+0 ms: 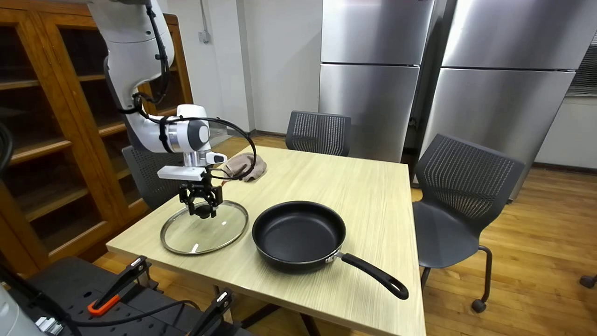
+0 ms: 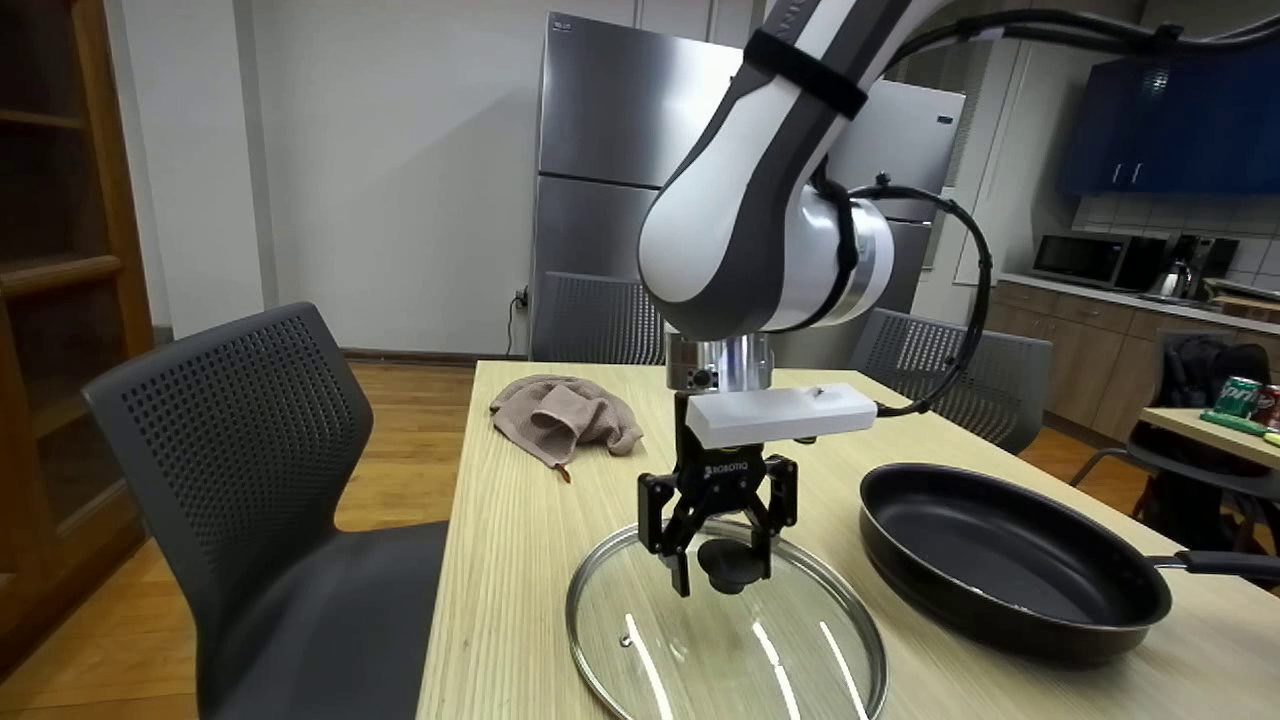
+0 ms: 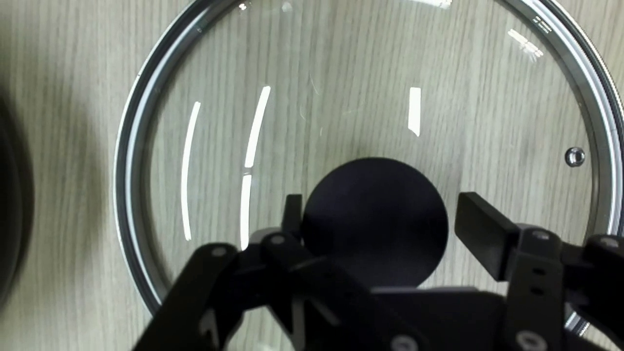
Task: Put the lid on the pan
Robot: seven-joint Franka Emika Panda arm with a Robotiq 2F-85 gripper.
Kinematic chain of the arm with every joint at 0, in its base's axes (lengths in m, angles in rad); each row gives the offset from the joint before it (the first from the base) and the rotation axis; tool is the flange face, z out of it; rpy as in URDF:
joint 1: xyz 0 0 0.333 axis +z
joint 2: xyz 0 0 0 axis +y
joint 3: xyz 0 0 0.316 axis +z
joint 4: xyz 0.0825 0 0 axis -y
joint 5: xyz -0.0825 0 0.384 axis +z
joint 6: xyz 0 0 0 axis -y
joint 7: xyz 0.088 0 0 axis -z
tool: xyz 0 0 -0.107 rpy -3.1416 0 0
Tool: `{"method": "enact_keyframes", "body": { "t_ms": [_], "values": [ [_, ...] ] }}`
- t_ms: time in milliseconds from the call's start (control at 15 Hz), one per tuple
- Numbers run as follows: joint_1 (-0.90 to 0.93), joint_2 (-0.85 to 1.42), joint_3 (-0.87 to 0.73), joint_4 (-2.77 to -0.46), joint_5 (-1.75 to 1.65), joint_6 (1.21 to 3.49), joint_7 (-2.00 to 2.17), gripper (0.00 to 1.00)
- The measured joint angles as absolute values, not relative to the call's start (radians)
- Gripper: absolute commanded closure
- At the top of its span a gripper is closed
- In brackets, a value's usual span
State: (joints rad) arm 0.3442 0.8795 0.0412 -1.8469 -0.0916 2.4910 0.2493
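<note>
A round transparent glass lid (image 1: 210,233) with a thin metal rim (image 3: 127,161) lies flat on the pale wood-grain tabletop (image 1: 368,196), squat black knob (image 3: 373,219) uppermost. Round shallow black frying pan (image 1: 298,238) sits just beside it, not touching; its long straight black handle (image 1: 373,273) runs off on the side away from the lid. One white-and-grey arm (image 2: 700,240) only, so no question of which is nearer. Black two-fingered tool (image 2: 722,568) hangs pointing down over the lid's centre: jaws parted, a finger on either side of the knob, nothing gripped, I judge. Key relation: the knob lies off-centre in the gap. Wrist view puts the pan-side finger (image 3: 292,214) against or just beside the knob's edge (contact cannot be told); the opposite finger (image 3: 480,234) stands clear. On closing, the pan-side finger probably meets the knob first and may nudge the lid away from the pan. Lid is round: no long axis to match. Writing: a white "ROBOTIQ" mark (image 2: 728,468) on the tool's body, legible in an exterior view; print (image 3: 542,23) on the lid's rim and lettering on the green drinks can (image 2: 1240,397) too small to read surely.
</note>
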Motion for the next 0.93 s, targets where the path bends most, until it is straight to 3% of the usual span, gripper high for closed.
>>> {"method": "enact_keyframes", "body": {
  "t_ms": [133,933],
  "values": [
    [0.344,0.867,0.04,-1.857,-0.092,2.494,0.249,0.62],
    [0.37,0.84,0.035,-1.891,-0.092,2.546,0.267,0.62]
  ]
}}
